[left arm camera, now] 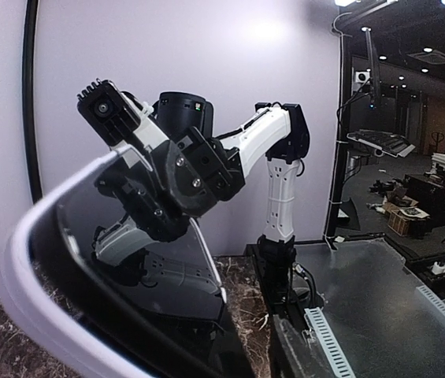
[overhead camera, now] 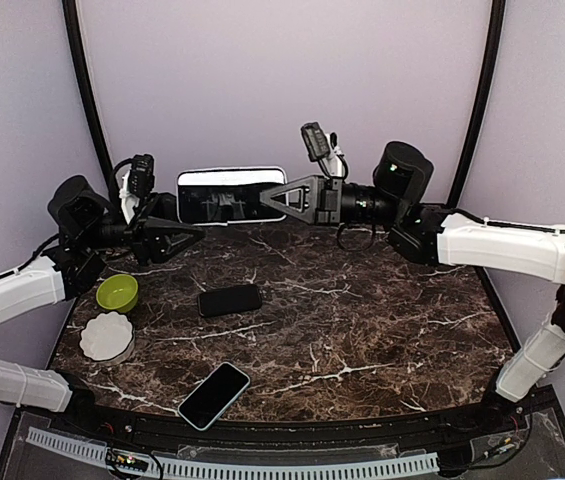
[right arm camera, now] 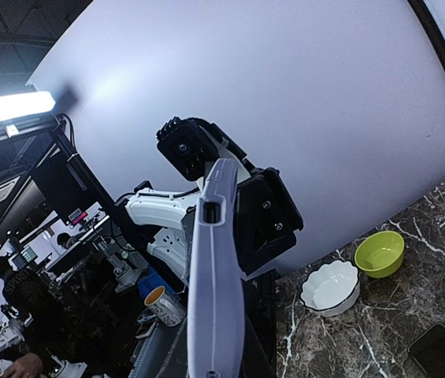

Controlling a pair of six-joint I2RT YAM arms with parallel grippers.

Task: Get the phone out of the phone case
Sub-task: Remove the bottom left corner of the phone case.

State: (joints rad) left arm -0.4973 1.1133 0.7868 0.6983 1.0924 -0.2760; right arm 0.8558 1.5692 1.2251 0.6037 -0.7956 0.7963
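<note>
Right claw [overhead camera: 270, 197] is shut tight on one end of the white phone case [overhead camera: 232, 175] and holds it up in the air. The black phone [overhead camera: 227, 200] sits inside the case, lying longways between the two claws. Left claw [overhead camera: 190, 228] is at the other end, by the bottom corner. It does not pinch the case.

The top camera shows the whole phone face. The right wrist camera shows only the thin grey edge of the case, with a little hole in it. The left wrist camera shows the shiny screen and white rim up close.

Below the left claw sit a round green bowl [overhead camera: 117, 292] and a wavy white bowl [overhead camera: 107, 337]. Under the case, on the dark brown marble table [overhead camera: 382, 320], lies a flat black rectangle [overhead camera: 230, 300]. A second shiny black phone [overhead camera: 214, 395] lies nearer the arm bases. Pale purple walls [overhead camera: 282, 80] stand behind, and the wrist cameras show a big room with ceiling lights.
</note>
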